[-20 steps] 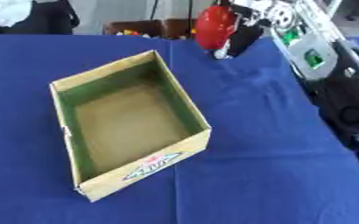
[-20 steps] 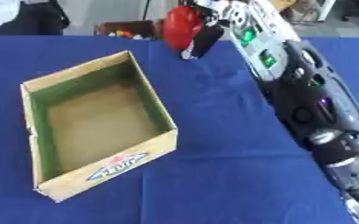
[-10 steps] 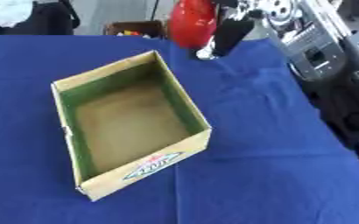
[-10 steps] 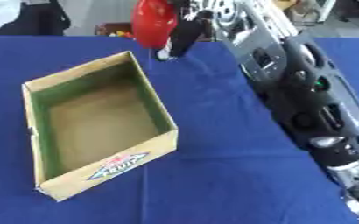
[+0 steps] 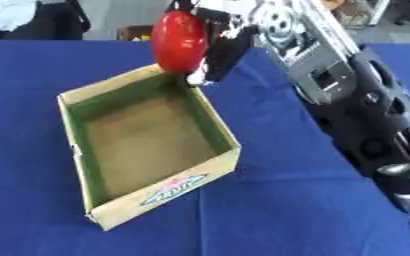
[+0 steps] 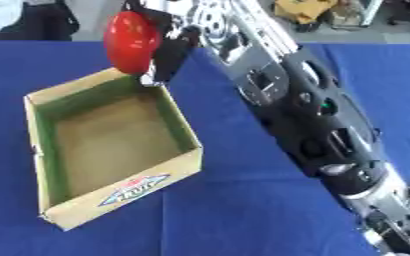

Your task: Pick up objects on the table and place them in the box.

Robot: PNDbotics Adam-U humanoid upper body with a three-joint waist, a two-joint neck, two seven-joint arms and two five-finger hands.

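Right now my right hand point(image 5: 215, 47) has its fingers point(image 5: 210, 67) curled round a glossy red rounded object point(image 5: 179, 41) (a fruit or pepper, I judge, though I cannot tell which), and holds it in the air over the far right corner of the open cardboard box with a green-lined inside point(image 5: 211, 125). That box sits askew on the blue-clothed counter point(image 5: 278, 210), nothing inside it that I can see. My left hand shows in neither view.

To do this step well, I think I should carry the red thing further in over the bare brown floor of the box, away from the far wall, since at present it hangs almost above the rim. Then I would lower it before I uncurl the fingers, as something this round could roll or bounce off the edge onto the cloth.
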